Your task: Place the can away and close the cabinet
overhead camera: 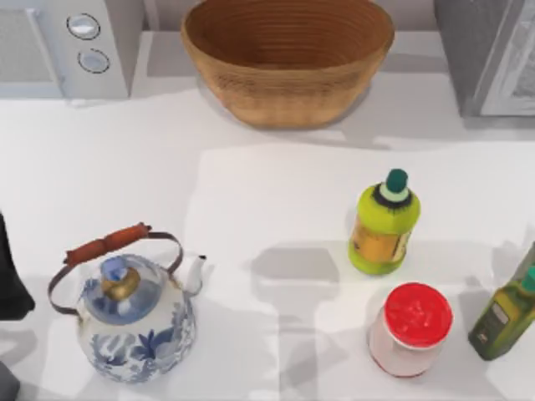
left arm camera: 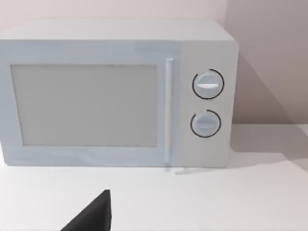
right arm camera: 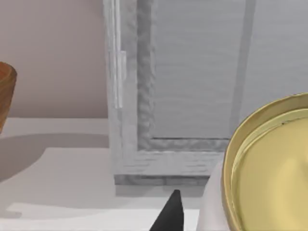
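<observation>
- The gold-rimmed round metal can is sitting close against the right gripper, facing the grey cabinet; I cannot tell its grip.
- The left arm is idling at the white surface's left edge.

Illumination is bright and even across all three views. In the top view, the white counter shows soft-edged grey shadows: the basket casts one toward 4 o'clock, the green bottle one toward 9 o'clock. A broad shadow lies at centre, toward 6 o'clock. No glare or specular hot spots appear. In the left wrist view, the microwave throws a diagonal shadow on the wall at 3 o'clock. In the right wrist view, the yellow can rim is close and slightly soft. Edges show no evident distortion.
</observation>
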`<state>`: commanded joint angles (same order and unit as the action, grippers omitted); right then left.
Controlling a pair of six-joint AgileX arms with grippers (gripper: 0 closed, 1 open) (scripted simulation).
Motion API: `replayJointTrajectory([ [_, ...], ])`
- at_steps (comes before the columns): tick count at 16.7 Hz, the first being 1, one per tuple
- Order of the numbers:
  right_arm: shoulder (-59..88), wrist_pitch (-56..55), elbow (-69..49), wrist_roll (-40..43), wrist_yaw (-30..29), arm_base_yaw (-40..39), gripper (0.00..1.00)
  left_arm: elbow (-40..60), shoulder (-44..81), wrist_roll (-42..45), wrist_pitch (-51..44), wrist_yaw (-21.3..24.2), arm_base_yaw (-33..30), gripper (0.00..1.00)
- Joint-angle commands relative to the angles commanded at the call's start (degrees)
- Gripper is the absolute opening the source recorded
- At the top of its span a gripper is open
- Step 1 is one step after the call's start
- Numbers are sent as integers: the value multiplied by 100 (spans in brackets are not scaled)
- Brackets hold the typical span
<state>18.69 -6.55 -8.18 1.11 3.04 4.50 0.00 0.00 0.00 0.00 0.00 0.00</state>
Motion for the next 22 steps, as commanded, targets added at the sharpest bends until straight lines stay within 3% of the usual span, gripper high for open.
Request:
replayJointTrajectory([
  [6, -1750, 608, 759, -101, -282, -416, 0, 0, 0, 0, 0, 0, 0, 100],
  [14, -1783, 670, 741, -119, -304, -440, 0, 0, 0, 0, 0, 0, 0, 100],
  [18, -970, 953, -115, -126, -439, -538, 0, 0, 0, 0, 0, 0, 0, 100],
  [22, 471, 1418, -1880, -136, -681, -704, 0, 0, 0, 0, 0, 0, 0, 100],
])
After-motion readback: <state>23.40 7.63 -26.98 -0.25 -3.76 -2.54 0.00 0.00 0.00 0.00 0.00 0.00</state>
